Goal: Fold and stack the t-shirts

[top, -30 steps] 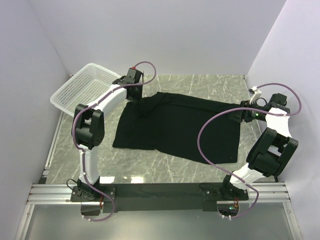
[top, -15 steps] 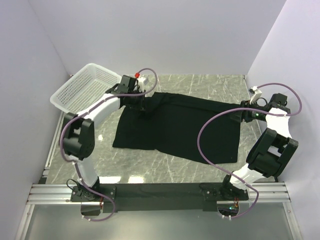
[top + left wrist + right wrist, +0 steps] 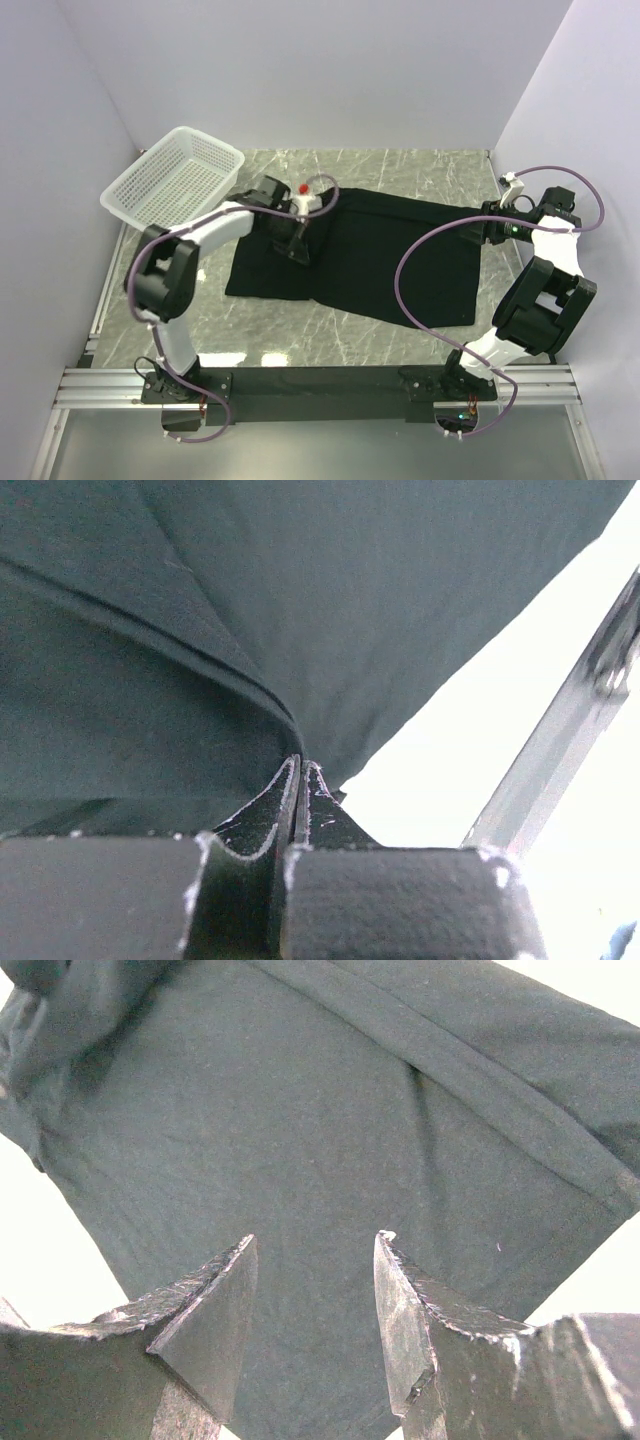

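Note:
One black t-shirt [image 3: 390,250] lies spread on the marble table. My left gripper [image 3: 299,243] is over its left part, shut on a pinched fold of the cloth. In the left wrist view the jaws [image 3: 302,767] are pressed together, with the t-shirt [image 3: 300,600] drawn up in a crease to their tips. My right gripper [image 3: 489,224] hovers at the shirt's right edge. Its jaws stand open with nothing between them. In the right wrist view the gripper [image 3: 316,1237] is above flat t-shirt cloth [image 3: 320,1110].
A white mesh basket [image 3: 170,180] sits at the back left corner, beside the left arm. White walls close the table on three sides. A metal rail [image 3: 320,385] runs along the near edge. A purple cable [image 3: 415,270] loops over the shirt's right part.
My left gripper has swung from the shirt's back left corner to the right and nearer, carrying that corner over the shirt. The right arm has not moved.

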Controlling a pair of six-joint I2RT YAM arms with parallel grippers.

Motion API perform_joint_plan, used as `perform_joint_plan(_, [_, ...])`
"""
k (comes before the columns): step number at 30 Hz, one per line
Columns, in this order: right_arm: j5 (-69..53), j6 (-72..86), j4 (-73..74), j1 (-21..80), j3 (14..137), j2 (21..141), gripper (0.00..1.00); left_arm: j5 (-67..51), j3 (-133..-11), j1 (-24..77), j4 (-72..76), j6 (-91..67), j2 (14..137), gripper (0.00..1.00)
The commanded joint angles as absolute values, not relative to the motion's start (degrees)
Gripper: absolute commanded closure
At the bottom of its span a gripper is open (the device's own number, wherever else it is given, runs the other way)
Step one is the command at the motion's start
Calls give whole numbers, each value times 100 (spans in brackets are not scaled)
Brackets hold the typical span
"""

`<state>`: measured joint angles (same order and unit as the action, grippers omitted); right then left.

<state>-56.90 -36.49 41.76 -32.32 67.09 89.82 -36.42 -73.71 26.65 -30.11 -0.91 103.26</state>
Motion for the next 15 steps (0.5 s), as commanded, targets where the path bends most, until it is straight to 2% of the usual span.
perform_joint_plan(1, [-5845, -3700, 4219, -3287, 6750, 8789, 43, -4017, -7672, 2979, -3875, 535, 10704, 99])
perform_joint_plan(2, [-5845, -3726, 4227, -3287, 6750, 8780, 43, -3930, -7655, 3006, -3893, 606, 10670, 99])
perform_joint_plan(3, [-5845, -3735, 4236, -3270, 6741, 8772, 43, -3816, -7499, 3015, -3833, 537, 10574, 94])
perform_joint_plan(4, [-5845, -3744, 4236, -3278, 6733, 8763, 43, -3353, -7401, 3006, -3536, 432, 10425, 74])
perform_joint_plan(6, [-5827, -3762, 4228, -3278, 6715, 8763, 43, -2588, -7094, 2936, -3131, 63, 9793, 56])
perform_joint_plan(8, [-5819, -3753, 4184, -3278, 6662, 8763, 43, -1589, -6830, 2804, -2315, -533, 8953, 43])
perform_joint_plan(9, [-5810, -3744, 4157, -3278, 6645, 8771, 43, -1269, -6585, 2630, -2077, -745, 8704, 29])
perform_joint_plan(12, [-5810, -3744, 4148, -3261, 6644, 8833, 43, -950, -6434, 2086, -1653, -1396, 8236, 18])
perform_joint_plan(15, [-5810, -3709, 4140, -3243, 6688, 8877, 43, -1239, -6504, 1602, -1696, -2002, 8411, 18])
